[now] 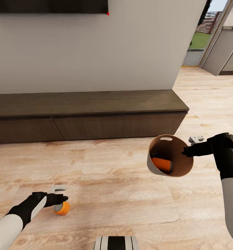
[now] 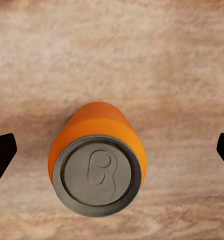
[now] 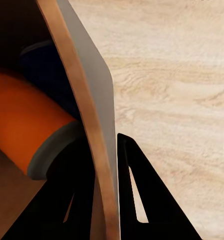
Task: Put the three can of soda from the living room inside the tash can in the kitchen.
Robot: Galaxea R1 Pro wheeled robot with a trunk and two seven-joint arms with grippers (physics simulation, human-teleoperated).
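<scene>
The third small orange soda can with a silvery top (image 1: 62, 208) stands upright on the pale wood floor at the near left, its long axis roughly vertical and its lid end facing up. The left gripper (image 1: 60, 194) hovers right at it with its jaws apart, one black tip to either side of the can (image 2: 97, 160) and neither touching, so this arm is by far the nearer and needs only to settle and close across the can's round body. The right gripper (image 1: 186, 151) has its jaws clamped on the wall of the round grey bin with a tan-brown inside (image 1: 179, 166), held tilted above the floor at the right. Another orange can (image 1: 162, 164) lies inside, beside a dark blue one (image 3: 41, 65). The long dark low cabinet (image 1: 85, 104) stands far behind.
</scene>
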